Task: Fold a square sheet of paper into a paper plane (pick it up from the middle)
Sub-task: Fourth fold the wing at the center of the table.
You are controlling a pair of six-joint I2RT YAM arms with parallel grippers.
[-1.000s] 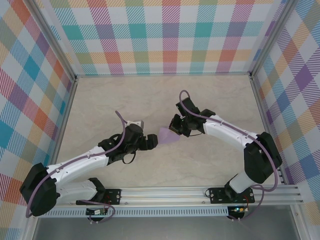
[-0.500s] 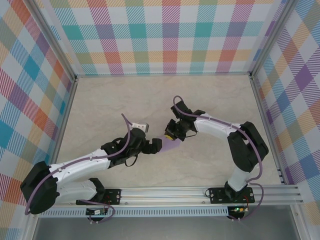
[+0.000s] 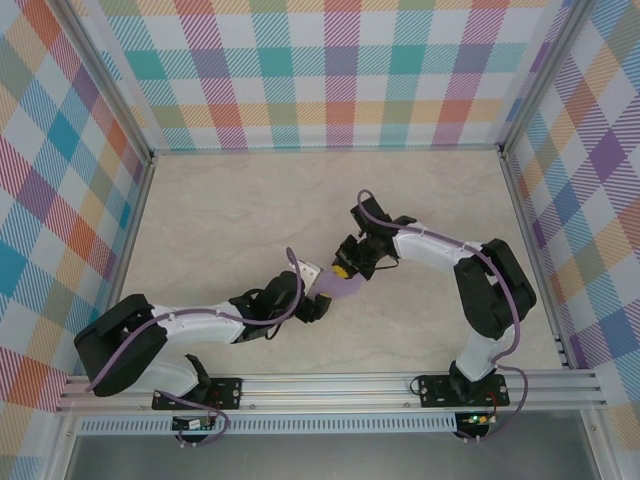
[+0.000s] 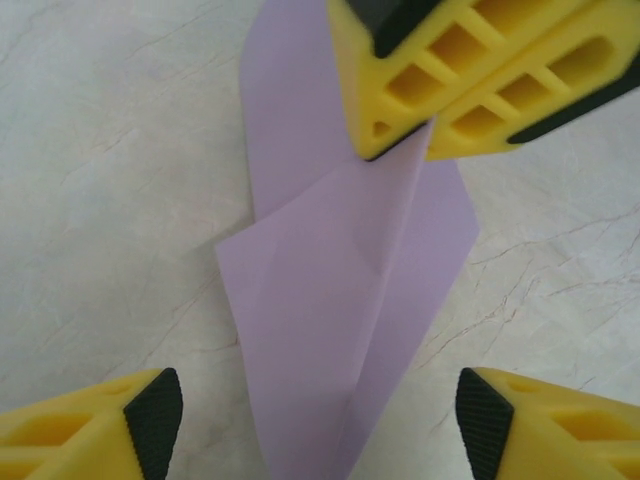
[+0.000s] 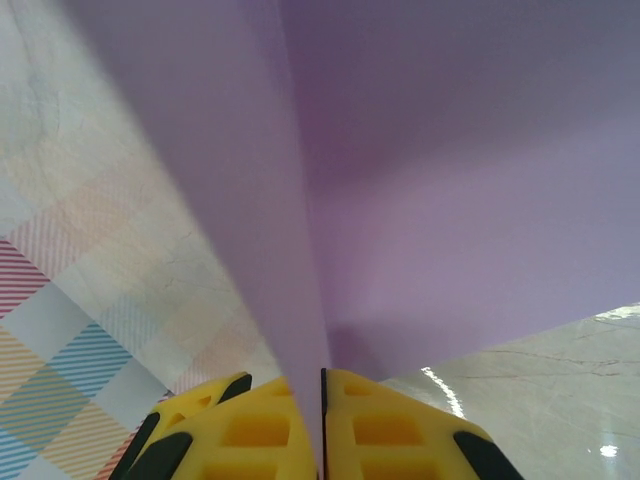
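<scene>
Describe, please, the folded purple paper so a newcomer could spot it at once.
On the beige marble-look table, look near its middle. The right hand pinches a thin lilac-purple paper sheet, creased to a point: the only coloured thing lying there.

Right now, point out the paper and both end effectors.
lilac paper (image 4: 340,300): left wrist view, creased middle.
right end effector (image 5: 322,400): right wrist view, fingertip seam.
left end effector (image 4: 320,425): left wrist view, between fingertips.
</scene>
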